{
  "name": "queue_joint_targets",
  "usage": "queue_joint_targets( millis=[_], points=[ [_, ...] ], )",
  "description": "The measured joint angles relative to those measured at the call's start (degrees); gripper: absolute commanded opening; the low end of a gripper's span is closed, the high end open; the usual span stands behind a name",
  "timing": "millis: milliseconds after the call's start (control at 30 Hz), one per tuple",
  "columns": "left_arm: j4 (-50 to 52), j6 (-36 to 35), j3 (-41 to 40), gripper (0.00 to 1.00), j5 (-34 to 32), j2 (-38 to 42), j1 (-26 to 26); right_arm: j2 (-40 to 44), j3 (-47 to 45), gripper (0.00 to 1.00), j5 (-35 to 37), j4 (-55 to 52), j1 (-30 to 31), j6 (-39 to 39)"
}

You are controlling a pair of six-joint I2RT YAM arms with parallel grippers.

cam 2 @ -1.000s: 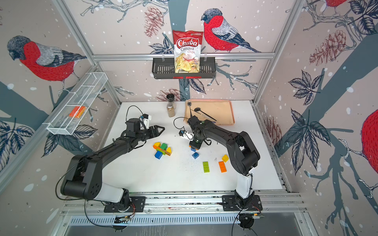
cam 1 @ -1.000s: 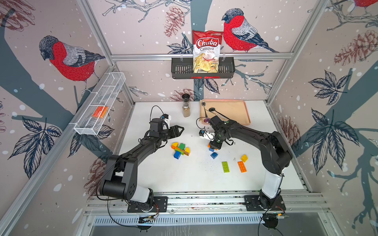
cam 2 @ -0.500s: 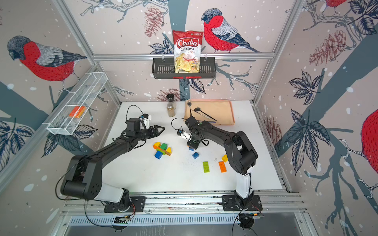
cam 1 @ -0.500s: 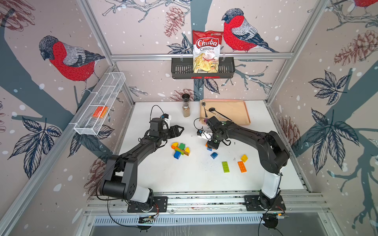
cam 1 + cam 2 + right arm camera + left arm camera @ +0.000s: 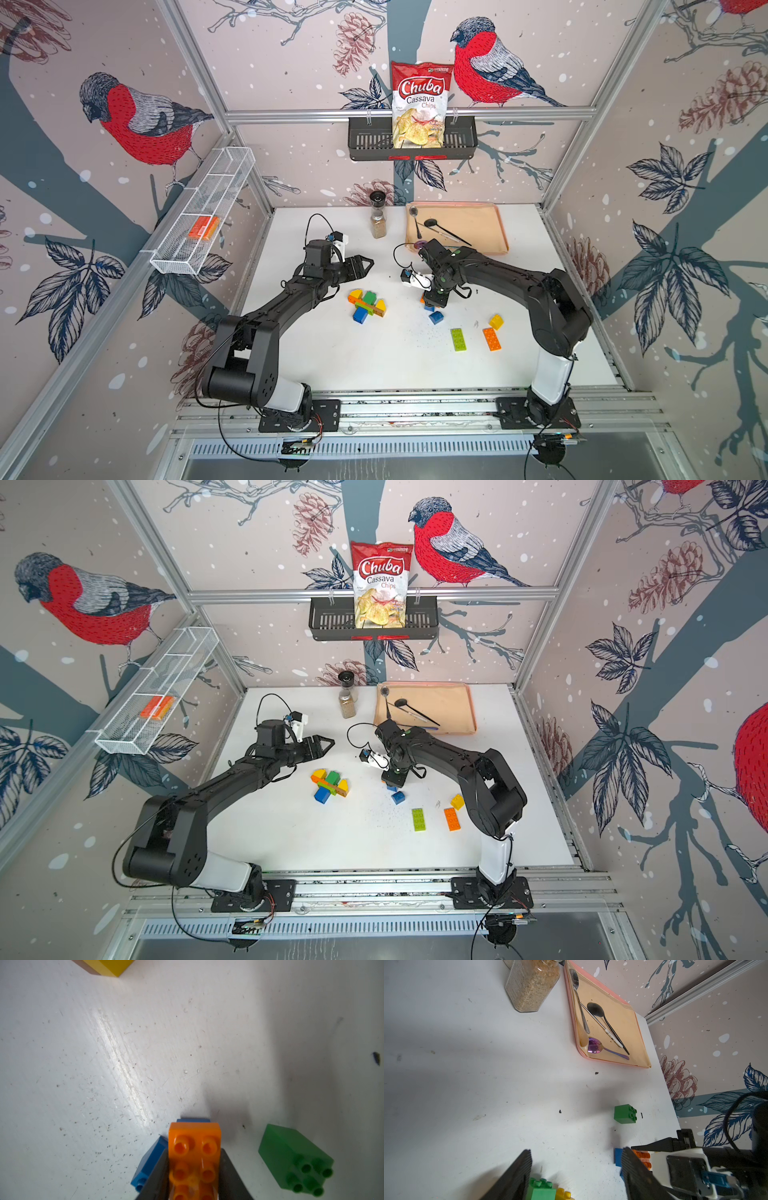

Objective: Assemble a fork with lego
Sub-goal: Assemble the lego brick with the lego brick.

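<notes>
**Q:** The right hand (image 5: 434, 300)?

**A:** Clamped tight on the long orange brick (image 5: 194, 1159), which juts lengthwise from its fingers.

**Q:** And the fork?

**A:** The part-built lego cluster (image 5: 367, 305) lies left of it at centre frame. The left hand (image 5: 368, 264), half open and empty, hovers nearer.

A red and white chip bag (image 5: 419, 106) stood in the middle of a black basket (image 5: 365, 139) hung on the back rail (image 5: 291, 114). In both top views its front read "Chuba" in large white script, with "Cassava Chips" beneath. The smaller print lower on the bag was too small to read.
</notes>
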State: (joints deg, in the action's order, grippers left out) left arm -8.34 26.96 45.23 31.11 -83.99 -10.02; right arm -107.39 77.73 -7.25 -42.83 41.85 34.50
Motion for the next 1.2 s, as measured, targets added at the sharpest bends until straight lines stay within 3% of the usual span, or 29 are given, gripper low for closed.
queue_joint_targets(
  millis=[267, 367, 400, 433, 700, 933, 1200],
  points=[
    [0.1, 0.0, -0.1, 0.68, -1.2, 0.3, 0.0, 0.4, -2.5, 0.38, -0.2, 1.9, 0.7, 0.2],
    [0.4, -0.2, -0.1, 0.68, -1.3, 0.5, 0.0, 0.9, -3.4, 0.46, 0.0, 3.2, 0.7, 0.0],
    [0.7, -0.3, -0.1, 0.68, -1.3, 0.5, 0.0, 0.9, -3.8, 0.60, 0.3, 3.4, 0.7, -0.1],
    [1.0, -0.3, -0.1, 0.68, -1.4, 0.6, 0.0, 1.0, -4.2, 1.00, 0.4, 3.3, 0.8, -0.2],
    [1.7, -0.4, -0.1, 0.68, -2.2, 1.3, 0.0, 5.9, -4.6, 1.00, 1.2, 5.3, 0.3, -3.4],
    [1.6, -0.4, -0.7, 0.69, -2.6, 2.8, 0.0, 8.5, -3.7, 1.00, 2.6, 6.2, -1.6, -12.4],
    [0.9, 0.0, -3.1, 0.69, -2.6, 6.1, 0.0, 18.6, -11.8, 1.00, 9.9, 9.8, 4.4, -22.4]
  ],
)
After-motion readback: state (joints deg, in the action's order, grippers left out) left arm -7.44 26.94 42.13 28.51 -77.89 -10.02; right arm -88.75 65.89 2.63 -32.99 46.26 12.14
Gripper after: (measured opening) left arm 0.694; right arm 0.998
